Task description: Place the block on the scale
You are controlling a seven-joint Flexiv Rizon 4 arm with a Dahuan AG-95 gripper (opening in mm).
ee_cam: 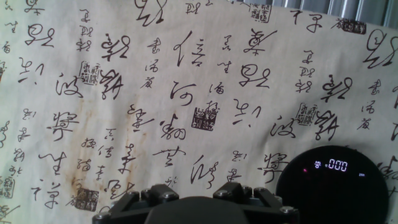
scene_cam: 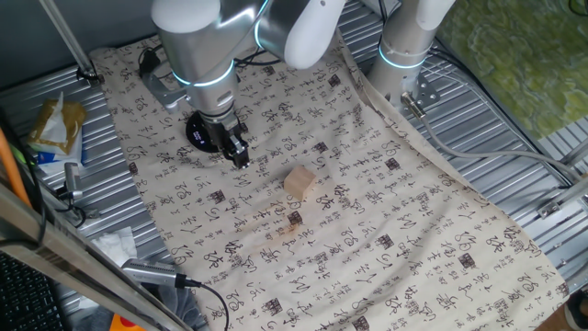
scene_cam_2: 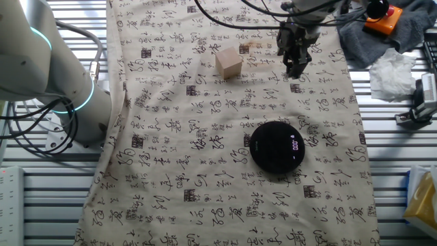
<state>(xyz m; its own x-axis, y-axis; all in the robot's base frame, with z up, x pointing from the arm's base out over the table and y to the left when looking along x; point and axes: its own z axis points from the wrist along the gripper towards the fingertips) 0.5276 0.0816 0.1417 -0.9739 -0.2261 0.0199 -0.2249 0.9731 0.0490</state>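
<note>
The block [scene_cam: 299, 182] is a small pale tan wooden cube that stands on the printed cloth; in the other fixed view [scene_cam_2: 229, 63] it is near the far edge. It is out of the hand view. The scale [scene_cam_2: 276, 145] is a flat round black disc with a lit white readout. In one fixed view the hand hides part of the scale [scene_cam: 198, 134], and in the hand view it shows at the lower right [ee_cam: 339, 186]. My gripper [scene_cam: 242, 157] hangs above the cloth between scale and block, apart from both. Its fingers are partly open and hold nothing. It also shows in the other fixed view [scene_cam_2: 295, 70].
A brown stain [scene_cam: 292, 225] marks the cloth near the block. The cloth covers a ribbed metal table [scene_cam: 514, 129]. A second arm's base [scene_cam: 409, 46] stands at the back. Cables, a crumpled tissue [scene_cam_2: 396, 72] and an orange-topped device [scene_cam_2: 380, 15] lie along the edges.
</note>
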